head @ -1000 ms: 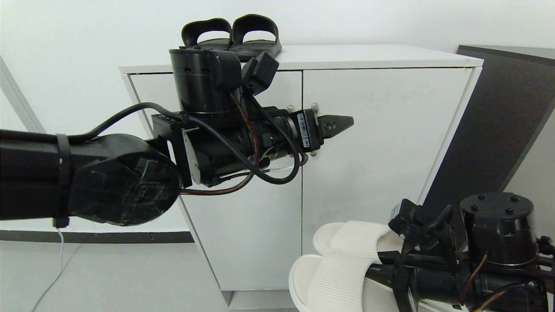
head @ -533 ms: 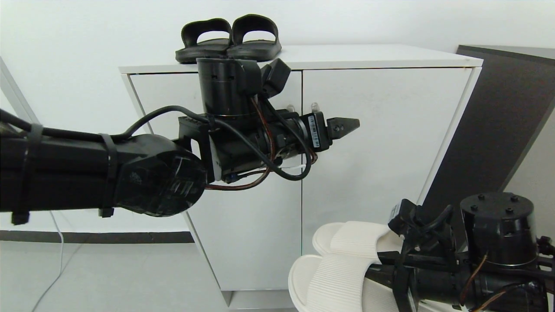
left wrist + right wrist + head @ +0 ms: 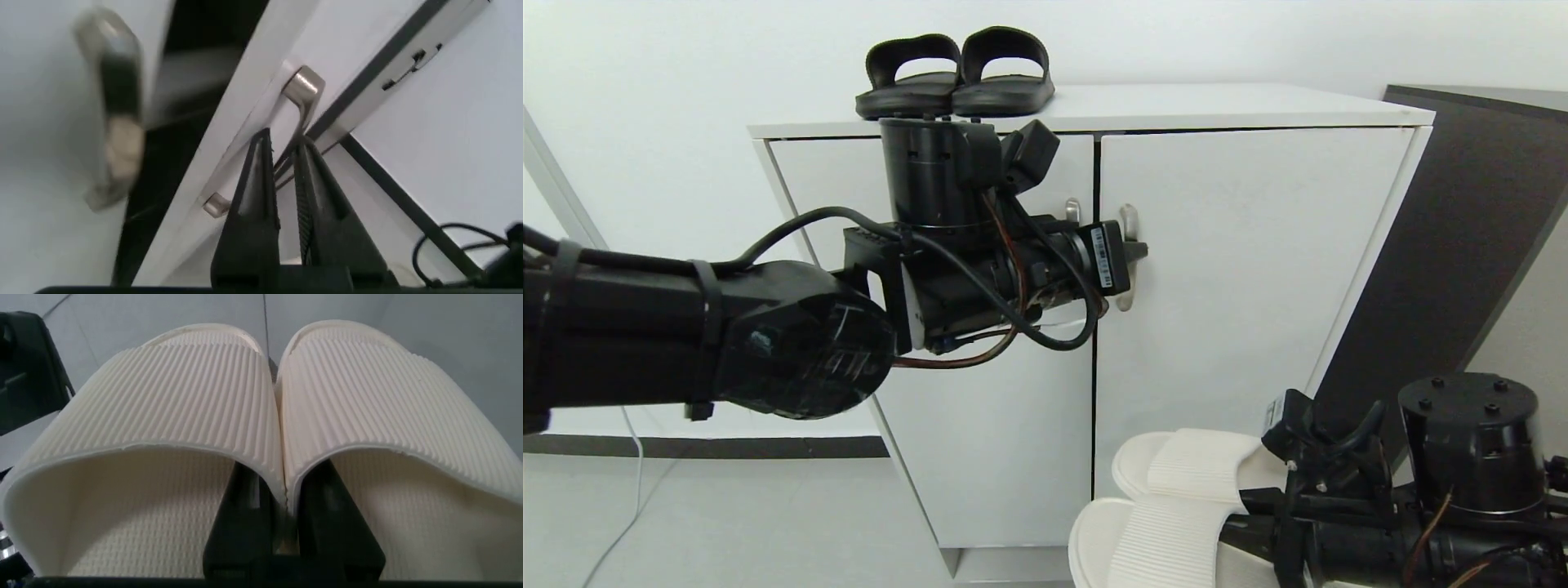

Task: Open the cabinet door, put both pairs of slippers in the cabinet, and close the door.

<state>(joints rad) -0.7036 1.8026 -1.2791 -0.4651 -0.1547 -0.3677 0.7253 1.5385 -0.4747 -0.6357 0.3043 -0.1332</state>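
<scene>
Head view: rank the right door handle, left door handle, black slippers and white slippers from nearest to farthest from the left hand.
1. Right door handle, right at the left hand's fingertips.
2. Left door handle, just beside it, toward the robot's left.
3. Black slippers, up on the cabinet top, and white slippers, low on the right: too close to call.

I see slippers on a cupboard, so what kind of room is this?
Probably a home entryway or a mock-up: a white two-door cabinet, black rubber slippers on its top, and cream ribbed slippers held low before it.
</scene>
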